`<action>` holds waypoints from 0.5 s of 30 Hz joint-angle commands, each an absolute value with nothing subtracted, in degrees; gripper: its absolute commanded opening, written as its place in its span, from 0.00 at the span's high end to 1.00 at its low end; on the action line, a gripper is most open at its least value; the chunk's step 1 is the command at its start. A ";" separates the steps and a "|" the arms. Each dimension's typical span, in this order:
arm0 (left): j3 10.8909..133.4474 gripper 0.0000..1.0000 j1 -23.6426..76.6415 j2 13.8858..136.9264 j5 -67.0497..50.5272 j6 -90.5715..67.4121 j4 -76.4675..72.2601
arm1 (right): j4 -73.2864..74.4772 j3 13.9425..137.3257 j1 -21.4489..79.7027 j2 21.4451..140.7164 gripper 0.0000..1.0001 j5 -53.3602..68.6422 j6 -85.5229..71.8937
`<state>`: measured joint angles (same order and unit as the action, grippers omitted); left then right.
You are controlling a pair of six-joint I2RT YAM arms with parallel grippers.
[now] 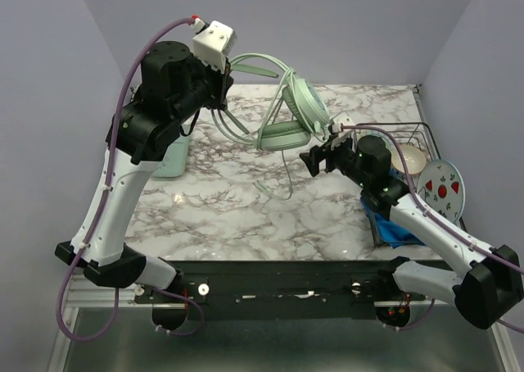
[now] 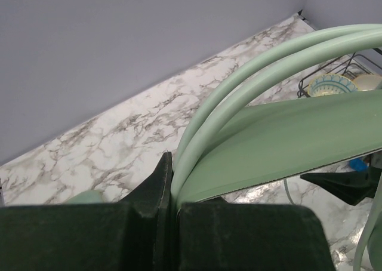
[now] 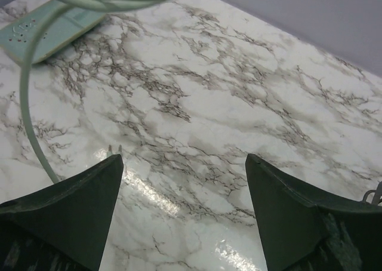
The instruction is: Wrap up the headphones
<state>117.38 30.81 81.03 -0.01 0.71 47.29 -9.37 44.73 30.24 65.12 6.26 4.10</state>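
Above the marble table (image 1: 246,216), left claw (image 2: 171,181) pinches the headphones (image 1: 304,102) — right claw (image 3: 184,160) spread.

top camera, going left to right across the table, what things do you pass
case → headphones → bowl → plate

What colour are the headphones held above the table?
Pale mint green. The headphones show best in the top external view.
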 commanded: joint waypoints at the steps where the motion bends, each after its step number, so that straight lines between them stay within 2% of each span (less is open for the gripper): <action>1: 119.62 1.00 30.59 80.68 1.49 -2.72 43.59 | -11.07 42.54 30.15 61.70 0.11 14.98 7.82; 4: 120.06 1.00 30.50 80.95 1.49 -2.99 43.68 | -18.85 38.42 32.60 61.61 0.12 21.69 5.46; 10: 120.76 1.00 30.50 81.21 1.41 -3.51 43.86 | -34.52 35.15 37.44 69.84 0.12 17.06 -1.91; 15: 120.85 1.00 30.50 81.30 1.23 -3.87 44.03 | -38.32 37.70 38.23 76.02 0.14 19.52 -4.22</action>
<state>118.61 30.74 81.73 0.86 -0.45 47.31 -29.12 35.42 37.45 71.92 17.26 -0.14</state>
